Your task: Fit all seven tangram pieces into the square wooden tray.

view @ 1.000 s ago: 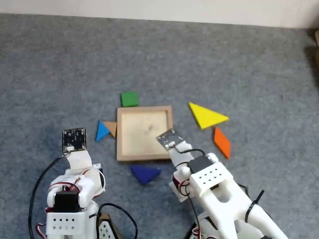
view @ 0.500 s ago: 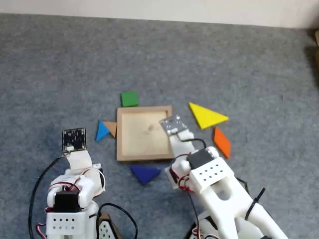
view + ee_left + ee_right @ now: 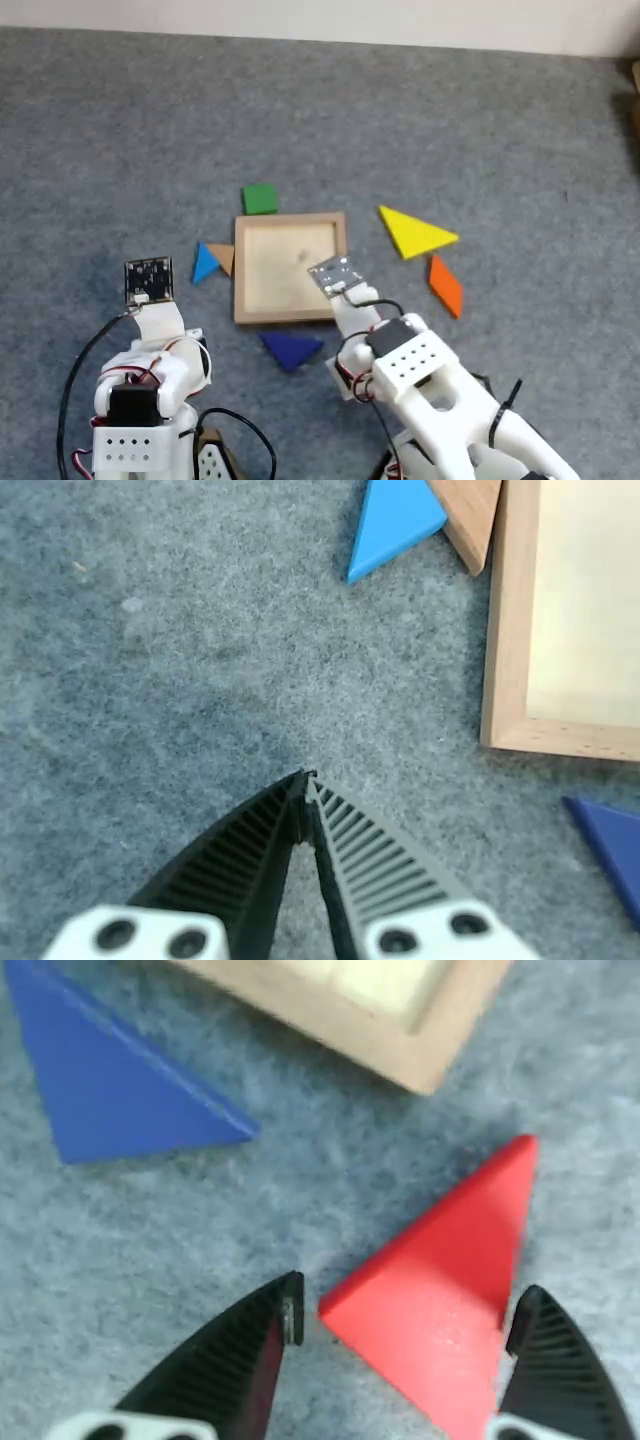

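Observation:
The square wooden tray [image 3: 241,270] lies empty mid-table. Around it are a green square [image 3: 260,198], a yellow triangle [image 3: 415,232], an orange parallelogram [image 3: 445,285], a light blue triangle [image 3: 204,262], a tan triangle [image 3: 223,258] and a dark blue triangle [image 3: 291,348]. My right gripper [image 3: 408,1310] is open low over the carpet, straddling a red triangle [image 3: 450,1290] just off the tray's corner [image 3: 420,1055]; the dark blue triangle [image 3: 110,1090] lies beside it. My left gripper [image 3: 303,782] is shut on nothing, above bare carpet near the light blue triangle [image 3: 395,520] and the tray's rim [image 3: 505,630].
Grey carpet covers the whole table. The right arm [image 3: 410,360] hangs over the tray's near right corner. The left arm [image 3: 150,340] stays at the near left. Open carpet stretches beyond the pieces to the far side and to both sides.
The right arm's wrist swung out over the tray's right edge, then drew back toward the near side and a little left. The left arm has kept still.

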Controlling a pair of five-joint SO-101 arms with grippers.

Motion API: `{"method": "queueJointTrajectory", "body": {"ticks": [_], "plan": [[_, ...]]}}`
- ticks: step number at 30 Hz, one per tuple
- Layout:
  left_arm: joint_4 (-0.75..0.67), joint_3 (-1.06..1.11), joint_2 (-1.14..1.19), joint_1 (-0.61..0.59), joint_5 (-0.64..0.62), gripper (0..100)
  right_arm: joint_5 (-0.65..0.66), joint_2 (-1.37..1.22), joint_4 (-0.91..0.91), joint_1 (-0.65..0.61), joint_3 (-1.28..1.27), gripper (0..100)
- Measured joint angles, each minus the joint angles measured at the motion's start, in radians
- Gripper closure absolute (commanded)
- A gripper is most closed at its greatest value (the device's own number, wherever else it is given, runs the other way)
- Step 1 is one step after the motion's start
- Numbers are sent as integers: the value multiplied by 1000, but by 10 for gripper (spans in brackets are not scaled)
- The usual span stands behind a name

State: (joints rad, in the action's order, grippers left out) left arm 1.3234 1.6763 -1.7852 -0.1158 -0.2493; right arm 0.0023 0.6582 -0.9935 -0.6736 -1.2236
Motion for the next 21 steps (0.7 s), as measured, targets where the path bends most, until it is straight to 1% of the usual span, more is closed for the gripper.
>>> {"method": "queueJointTrajectory", "body": {"ticks": [11, 16, 21], "plan": [[0, 0, 0, 0, 0, 995, 0, 0, 2, 18, -31, 682], [0, 0, 0, 0, 0, 995, 0, 0, 2, 18, -34, 740], [0, 0, 0, 0, 0, 995, 0, 0, 2, 21, -34, 744]]}}
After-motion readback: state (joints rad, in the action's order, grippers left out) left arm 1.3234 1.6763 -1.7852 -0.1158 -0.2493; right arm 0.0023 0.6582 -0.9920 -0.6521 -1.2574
